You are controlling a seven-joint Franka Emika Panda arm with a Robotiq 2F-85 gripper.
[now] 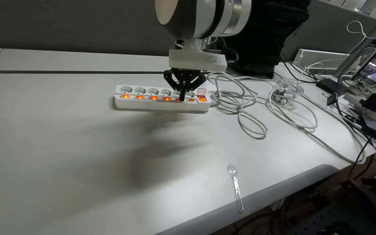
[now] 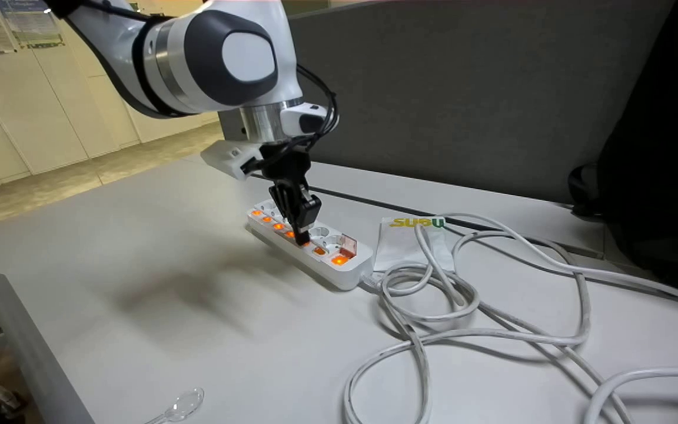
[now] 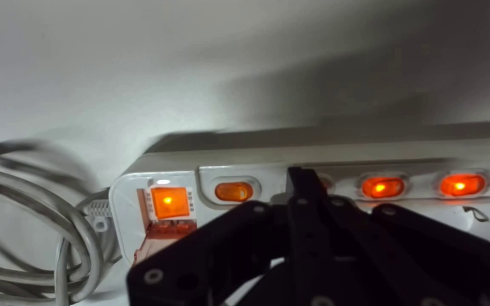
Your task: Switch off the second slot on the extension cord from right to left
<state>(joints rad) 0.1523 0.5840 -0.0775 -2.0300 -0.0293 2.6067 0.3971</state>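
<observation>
The extension cord, a long white power strip, lies on the table in both exterior views [image 1: 162,105] [image 2: 292,252] and across the wrist view [image 3: 236,158]. Its grey cable leaves the end with the square orange switch [image 3: 170,202]. The nearest oval switch [image 3: 233,191] looks dimmer than the glowing ones further along. The second slot's switch [image 3: 326,182] is mostly hidden behind my fingertips; a small orange edge shows. My gripper [image 1: 182,97] is shut and empty, pointing down over that switch, also in an exterior view [image 2: 302,237]. I cannot tell whether the tips touch it.
Loose grey cables [image 1: 237,98] lie coiled beside the strip's cabled end. A white printed packet [image 2: 409,244] lies behind them. A clear plastic spoon [image 1: 235,182] lies near the table's front edge. A black bag [image 1: 263,39] and a clear cup [image 1: 287,89] stand beyond.
</observation>
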